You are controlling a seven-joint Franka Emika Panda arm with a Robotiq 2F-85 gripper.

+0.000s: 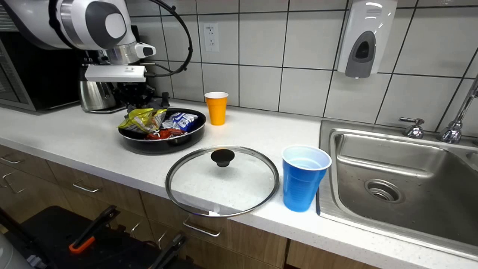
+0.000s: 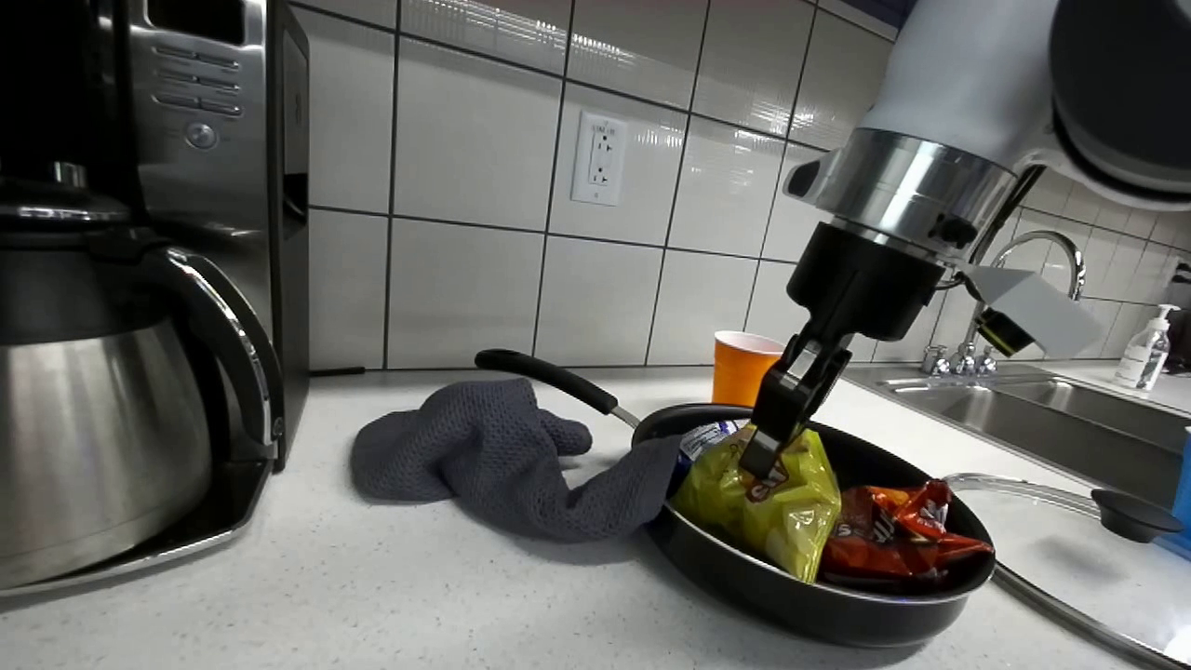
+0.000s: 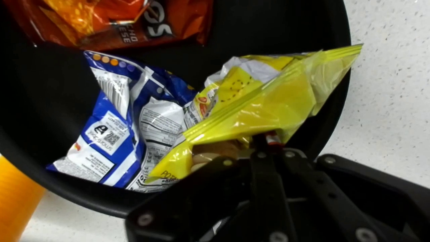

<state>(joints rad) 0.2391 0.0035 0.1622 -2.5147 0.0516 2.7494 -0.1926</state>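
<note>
My gripper is shut on a yellow chip bag; its fingertips are partly hidden by a fold of the bag. In an exterior view the gripper points down and pinches the top of the yellow bag. The bag is inside a black pan, resting against its rim. A blue and white bag lies beside it in the pan, and a red chip bag lies apart from both. In an exterior view the yellow bag, the blue bag and red bag show in the pan.
A grey cloth lies against the pan, near its handle. An orange cup stands behind. A glass lid, blue cup and sink lie to one side; a coffee maker stands on the other.
</note>
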